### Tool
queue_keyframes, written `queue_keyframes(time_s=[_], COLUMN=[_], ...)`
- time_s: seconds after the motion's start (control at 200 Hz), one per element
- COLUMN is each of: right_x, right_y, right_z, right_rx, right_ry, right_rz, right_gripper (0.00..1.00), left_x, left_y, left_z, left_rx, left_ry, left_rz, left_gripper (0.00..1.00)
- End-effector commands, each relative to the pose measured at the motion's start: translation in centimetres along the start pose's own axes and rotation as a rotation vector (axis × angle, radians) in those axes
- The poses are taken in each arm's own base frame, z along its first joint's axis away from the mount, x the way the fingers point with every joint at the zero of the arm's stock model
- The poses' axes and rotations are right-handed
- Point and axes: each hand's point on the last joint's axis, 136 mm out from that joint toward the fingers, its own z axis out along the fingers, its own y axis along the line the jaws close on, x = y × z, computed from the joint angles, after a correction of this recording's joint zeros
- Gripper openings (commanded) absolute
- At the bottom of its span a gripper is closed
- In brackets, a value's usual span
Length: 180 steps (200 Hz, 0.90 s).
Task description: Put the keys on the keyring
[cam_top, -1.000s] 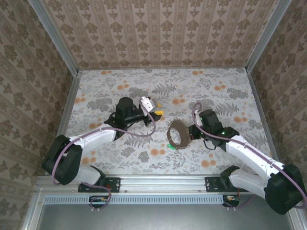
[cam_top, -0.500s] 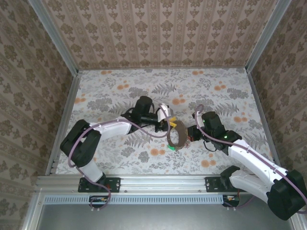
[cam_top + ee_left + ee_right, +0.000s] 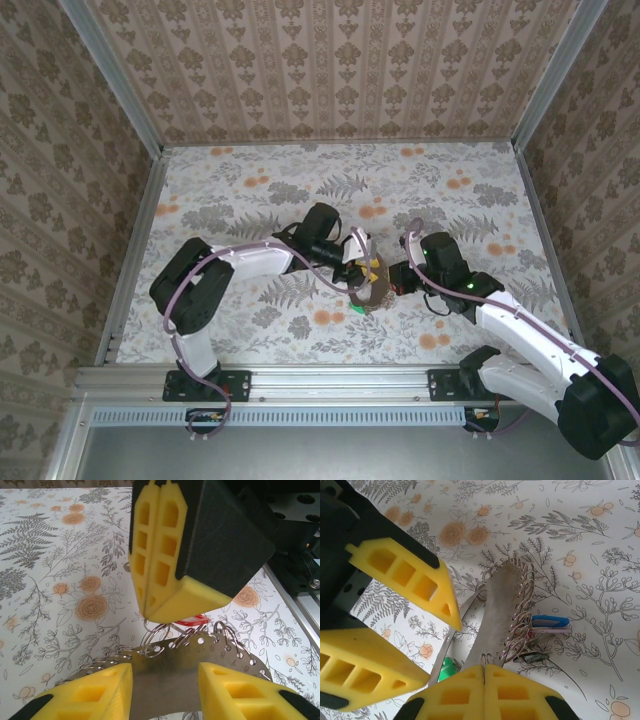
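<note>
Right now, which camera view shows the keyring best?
The right wrist view: the keyring shows its band, wire loops and coloured keys. The left wrist view shows part of the band. The top external view shows it very small.

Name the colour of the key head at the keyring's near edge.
Green: the key head by the keyring shows best in the right wrist view.

keyring [image 3: 492,630]: grey perforated hoop, held up in right tool | blue key [image 3: 550,621], green key [image 3: 447,670]: beside its rim

keyring [image 3: 497,605] between left tool [image 3: 165,675] and right tool [image 3: 484,680], keys [image 3: 547,622] at rim
</note>
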Motion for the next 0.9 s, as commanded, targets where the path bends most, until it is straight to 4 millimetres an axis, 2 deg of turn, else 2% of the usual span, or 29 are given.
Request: queue_keyframes(time_s=[0.0, 0.61, 0.8, 0.895], right_x=[-1.5, -2.3, -2.5, -2.4], right_y=[1.2, 2.3, 2.5, 2.4], right_z=[-0.5, -1.1, -1.1, -1.1], right_rx=[-0.057, -0.110, -0.118, -0.117], right_ry=[-0.055, -0.084, -0.089, -0.088], right_rz=[-0.032, -0.042, -0.041, -0.041], right_gripper=[0.00, 0.00, 0.00, 0.00], left_x=[-0.7, -0.5, -0.7, -0.9], left_y=[-0.4, -0.2, -0.2, -0.2], left_z=[0.6, 1.7, 1.8, 1.7], left_rx=[0.048, 0.053, 0.065, 0.062], left_ry=[-0.015, 0.014, 0.019, 0.017], left_rz=[0.029, 0.020, 0.023, 0.029], left_gripper=[0.39, 0.39, 0.33, 0.25])
